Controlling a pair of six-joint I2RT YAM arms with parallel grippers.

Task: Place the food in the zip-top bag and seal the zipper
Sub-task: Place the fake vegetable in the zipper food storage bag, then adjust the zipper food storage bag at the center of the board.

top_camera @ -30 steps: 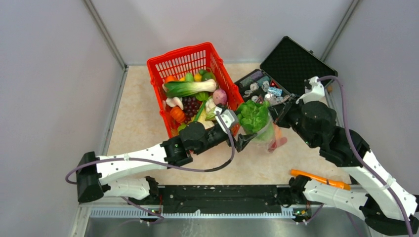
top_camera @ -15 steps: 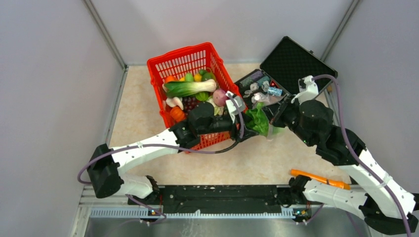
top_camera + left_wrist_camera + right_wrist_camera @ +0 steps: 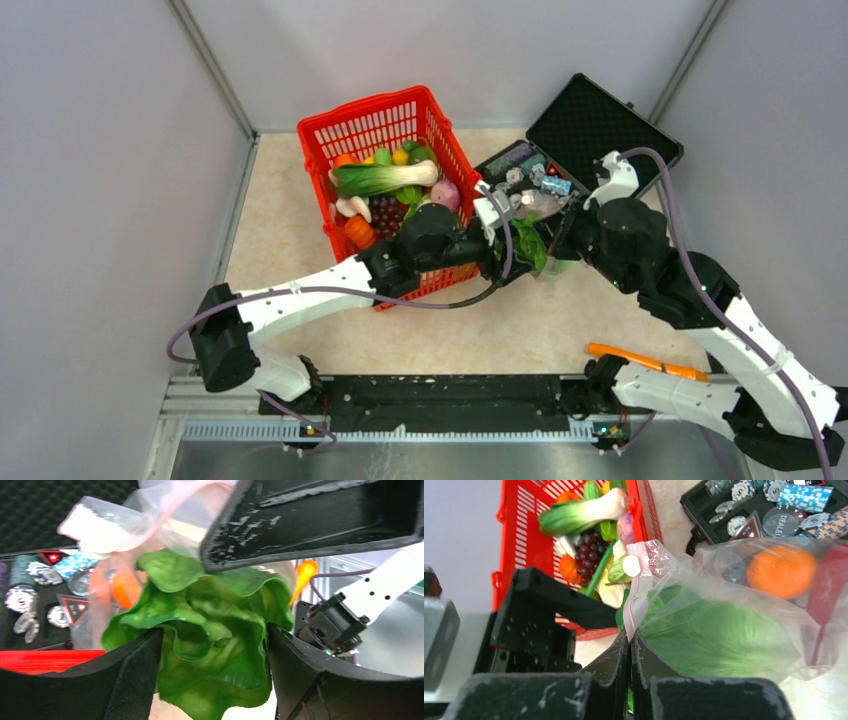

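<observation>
My left gripper [image 3: 512, 250] is open around the green lettuce [image 3: 210, 640], also visible from above [image 3: 528, 246], which sits partly inside the mouth of the clear zip-top bag [image 3: 744, 605]. My right gripper [image 3: 630, 642] is shut on the bag's pink zipper strip [image 3: 640, 592] and holds the bag [image 3: 545, 215] up, between the red basket and the black case. An orange round [image 3: 781, 571] and a red piece [image 3: 829, 580] lie inside the bag. More food fills the red basket [image 3: 330, 130]: a bok choy [image 3: 385, 178], grapes, a small pumpkin [image 3: 358, 232].
An open black case [image 3: 600, 125] with poker chips and grey-blue trinkets [image 3: 530, 178] stands at the back right, just behind the bag. An orange tool [image 3: 650, 362] lies near the right arm's base. Grey walls close in both sides.
My left gripper has moved right and away from the basket front, to the bag's mouth. My right gripper has held the bag nearly still.
</observation>
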